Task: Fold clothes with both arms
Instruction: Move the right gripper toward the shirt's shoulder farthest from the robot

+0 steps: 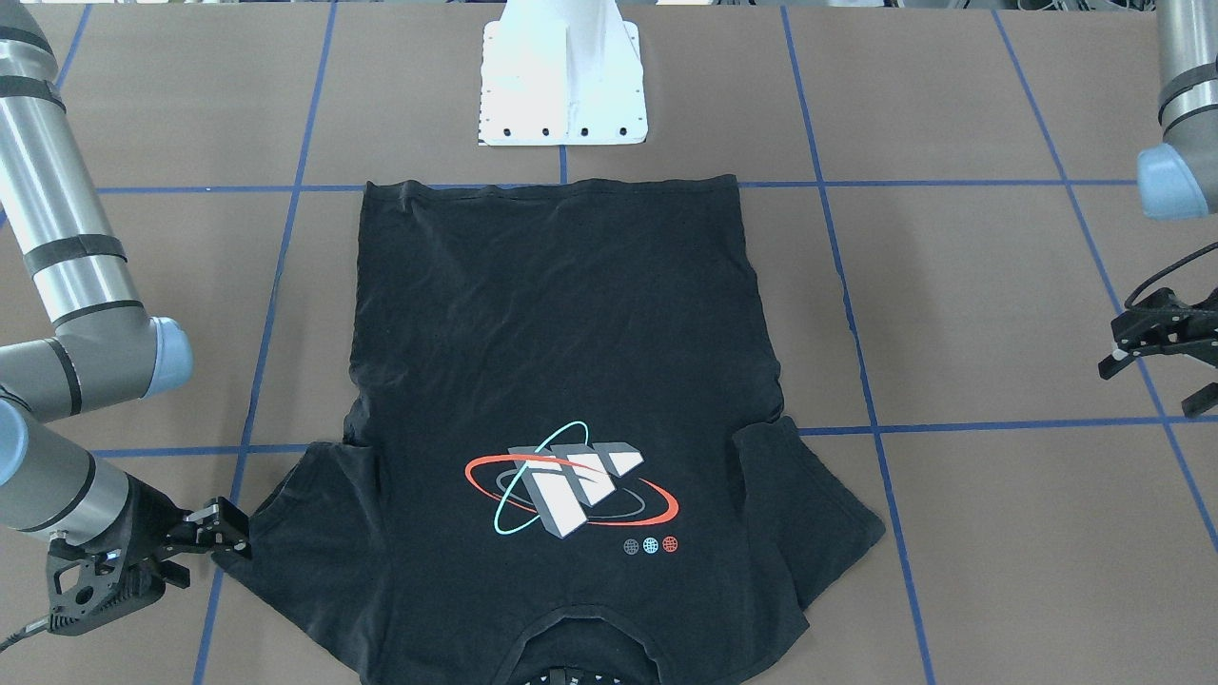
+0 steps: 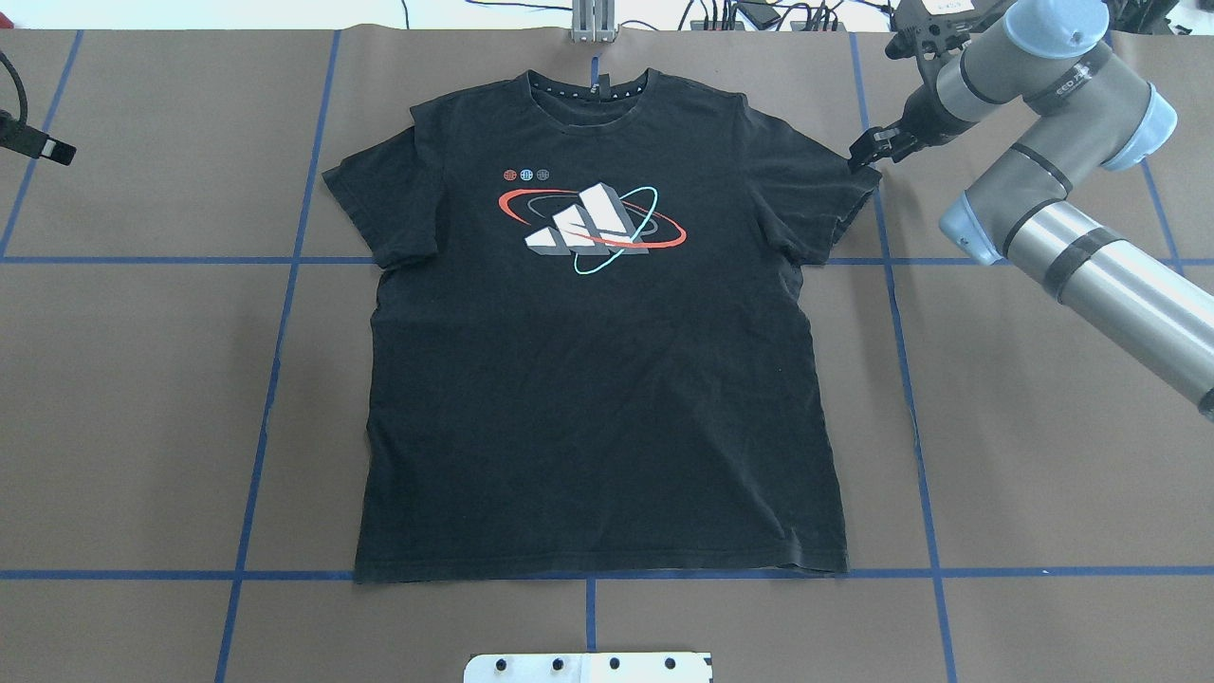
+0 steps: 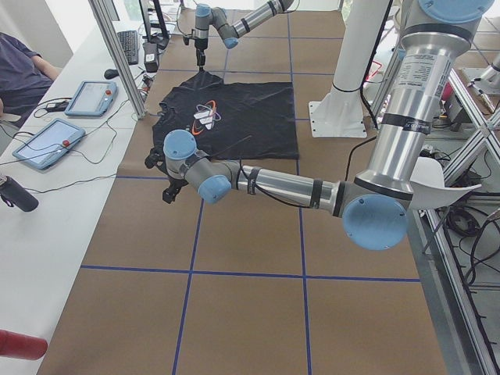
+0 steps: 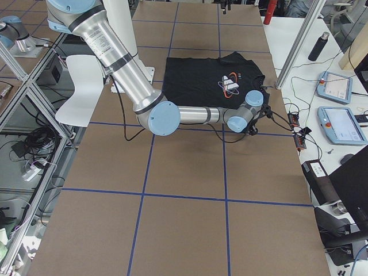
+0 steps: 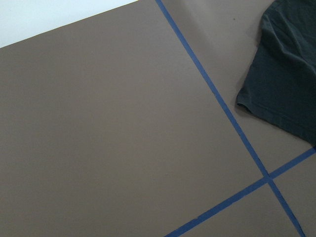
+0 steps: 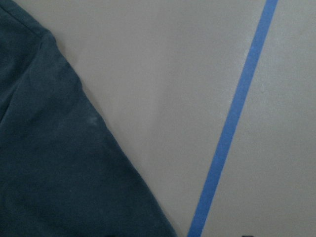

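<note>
The right fingers (image 1: pixel 226 529) look parted with nothing between them, one tip at the very edge of the shirt's (image 2: pixel 597 379) right sleeve (image 2: pixel 835 190), well out from the base (image 1: pixel 563 95) and to its right; the left fingers (image 1: pixel 1115 362) are spread and empty too, off to the base's left and well apart from the cloth. The shirt lies flat and logo-up on the desk (image 2: pixel 1043 474), its hem just in front of the base and its collar farthest from it; no fold looks begun.

The likeliest trouble, as I judge it, starts at that sleeve edge; a bite so near the rim may catch only the seam or only the top layer, and the soft cotton could then slip free or peel open on the lift. If the tips come down too low they could snag the desk's brown covering; too high, and they close on air. The arms are also unevenly placed; the left fingers have much farther to go to their sleeve, so if the right side pulls first the shirt may drag askew and wrinkle, and any later fold would sit crooked.
</note>
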You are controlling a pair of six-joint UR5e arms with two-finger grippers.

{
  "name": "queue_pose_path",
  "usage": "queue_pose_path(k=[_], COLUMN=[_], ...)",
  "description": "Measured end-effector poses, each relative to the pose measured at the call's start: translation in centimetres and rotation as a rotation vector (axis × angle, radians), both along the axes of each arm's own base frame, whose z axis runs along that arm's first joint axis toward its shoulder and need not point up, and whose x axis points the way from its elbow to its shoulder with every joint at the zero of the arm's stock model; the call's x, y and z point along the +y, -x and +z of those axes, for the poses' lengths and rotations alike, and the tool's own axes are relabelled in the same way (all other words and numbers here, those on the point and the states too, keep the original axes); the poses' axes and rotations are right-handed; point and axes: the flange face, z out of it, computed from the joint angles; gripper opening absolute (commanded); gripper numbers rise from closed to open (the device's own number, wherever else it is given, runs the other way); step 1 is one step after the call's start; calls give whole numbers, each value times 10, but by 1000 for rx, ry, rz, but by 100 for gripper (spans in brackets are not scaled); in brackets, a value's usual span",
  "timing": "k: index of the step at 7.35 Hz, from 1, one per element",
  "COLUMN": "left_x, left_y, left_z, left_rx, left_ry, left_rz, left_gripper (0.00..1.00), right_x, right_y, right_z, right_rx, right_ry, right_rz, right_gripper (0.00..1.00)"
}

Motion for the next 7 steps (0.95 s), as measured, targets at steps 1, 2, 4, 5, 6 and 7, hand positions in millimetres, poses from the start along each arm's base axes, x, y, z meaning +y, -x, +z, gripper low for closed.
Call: queue_pose_path(k=[1, 2, 4, 5, 6, 7], left_x=[0, 0, 0, 0, 0, 0], left_y=[0, -1, -1, -1, -1, -1], left_z=[0, 1, 3, 3, 3, 3], left_rx=[0, -1, -1, -1, -2, -1], left_ry=[1, 2, 5, 6, 6, 6], left_rz=[1, 1, 2, 2, 2, 2], left_gripper=[100, 100, 100, 100, 100, 100], right_x=[1, 2, 3, 3, 4, 5], right_y=[2, 4, 9, 10, 10, 10], right_z=[1, 2, 1, 1, 2, 4], right_rx=[2, 6, 13, 14, 15, 17], right_ry=[-1, -2, -8, -9, -9, -8], right_rz=[-1, -1, 1, 1, 0, -1], right_gripper=[62, 51, 37, 37, 37, 37])
